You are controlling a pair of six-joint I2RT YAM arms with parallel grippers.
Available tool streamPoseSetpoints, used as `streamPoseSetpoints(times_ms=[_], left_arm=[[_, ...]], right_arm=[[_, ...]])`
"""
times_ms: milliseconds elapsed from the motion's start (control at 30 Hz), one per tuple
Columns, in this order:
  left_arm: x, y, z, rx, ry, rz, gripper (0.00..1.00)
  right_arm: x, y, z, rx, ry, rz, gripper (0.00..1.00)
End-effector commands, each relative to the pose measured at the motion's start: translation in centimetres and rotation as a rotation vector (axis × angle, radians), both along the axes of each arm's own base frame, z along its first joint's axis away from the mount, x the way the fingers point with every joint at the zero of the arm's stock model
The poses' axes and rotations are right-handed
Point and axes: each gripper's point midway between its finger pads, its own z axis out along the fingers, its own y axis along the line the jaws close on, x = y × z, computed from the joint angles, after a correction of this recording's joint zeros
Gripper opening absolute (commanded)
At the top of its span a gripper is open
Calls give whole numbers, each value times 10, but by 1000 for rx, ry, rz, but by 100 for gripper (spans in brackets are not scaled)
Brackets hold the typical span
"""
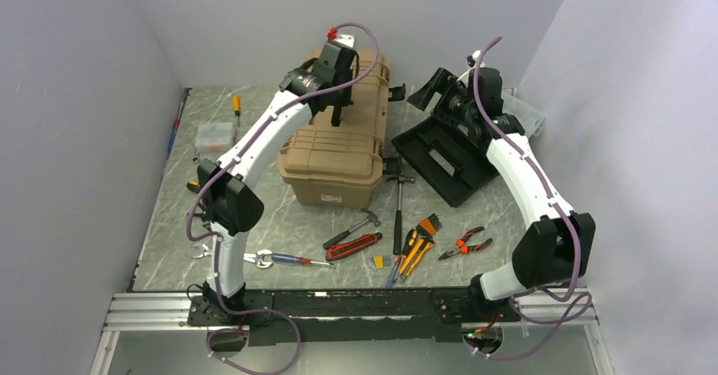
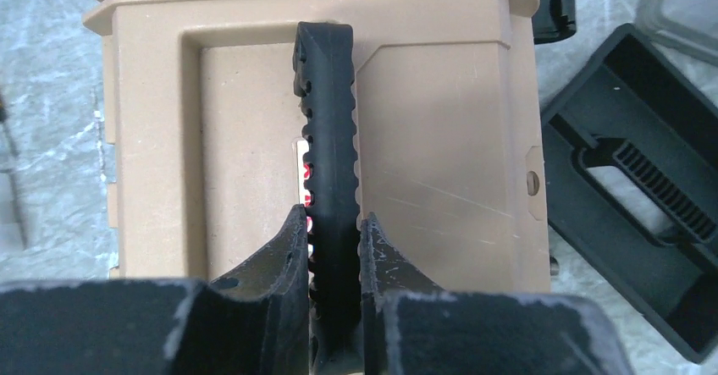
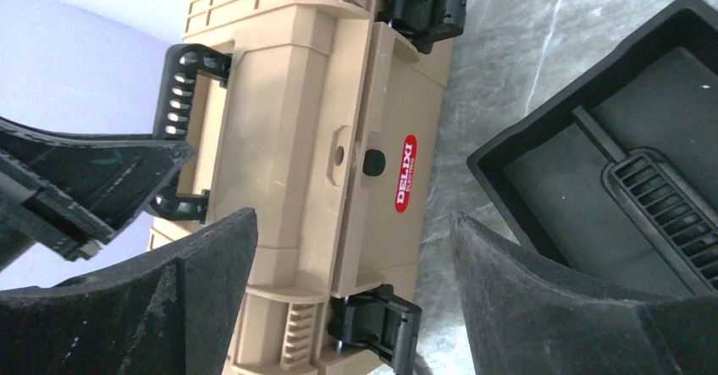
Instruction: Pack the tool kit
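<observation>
The tan toolbox (image 1: pixel 339 151) sits mid-table (image 1: pixel 254 214) with its lid down, at 12 o'clock from the arm bases. The left gripper (image 2: pixel 332 218) is narrow, its fingers pressed on both sides of the black lid handle (image 2: pixel 330 121). The right gripper (image 3: pixel 354 218) hangs wide with nothing between its fingers. The black tray (image 1: pixel 453 184) lies at the box's 3 o'clock. A hammer (image 1: pixel 398 206) and pliers (image 1: pixel 464 242) lie toward 5 o'clock.

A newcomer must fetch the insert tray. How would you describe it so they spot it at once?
Find the big tan toolbox mid-table. Right of it in the top view lies the insert tray, turned at an angle. Unlike the small loose tools at the near edge, it is a wide, shallow black tub with a handle bar across its middle.
</observation>
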Motion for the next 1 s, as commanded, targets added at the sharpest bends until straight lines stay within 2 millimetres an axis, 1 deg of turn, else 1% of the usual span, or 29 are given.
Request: streamPoseSetpoints(times_ms=[0, 100, 167, 233, 333, 400, 533, 567, 600, 633, 733, 967], left_arm=[[-12, 9, 92, -167, -170, -70, 0], [-12, 18, 111, -173, -204, -46, 0], [-12, 26, 118, -186, -220, -36, 0], [-12, 36, 121, -206, -225, -25, 0], [-14, 50, 126, -256, -226, -13, 0], [-14, 57, 125, -286, -216, -19, 0], [-13, 70, 130, -324, -213, -15, 0], [-12, 72, 130, -338, -211, -17, 0], [-11, 73, 130, -351, -208, -21, 0], [-11, 74, 130, -361, -204, -25, 0], [-11, 76, 128, -373, -198, -29, 0], [-11, 82, 125, -386, -192, -26, 0]], right_arm=[[9, 18, -7, 58, 8, 90, 86], [10, 34, -14, 116, 35, 172, 86], [8, 43, -19, 153, 46, 221, 87], [10, 49, -23, 179, 52, 247, 86], [17, 55, -31, 202, 77, 270, 76], [20, 56, -36, 198, 91, 258, 61], [27, 51, -41, 180, 96, 221, 24], [29, 53, -41, 184, 95, 226, 17], [30, 55, -42, 193, 98, 235, 7], [31, 60, -41, 201, 97, 252, 0], [31, 79, -37, 210, 88, 310, 0], [35, 121, -29, 210, 76, 373, 0]])
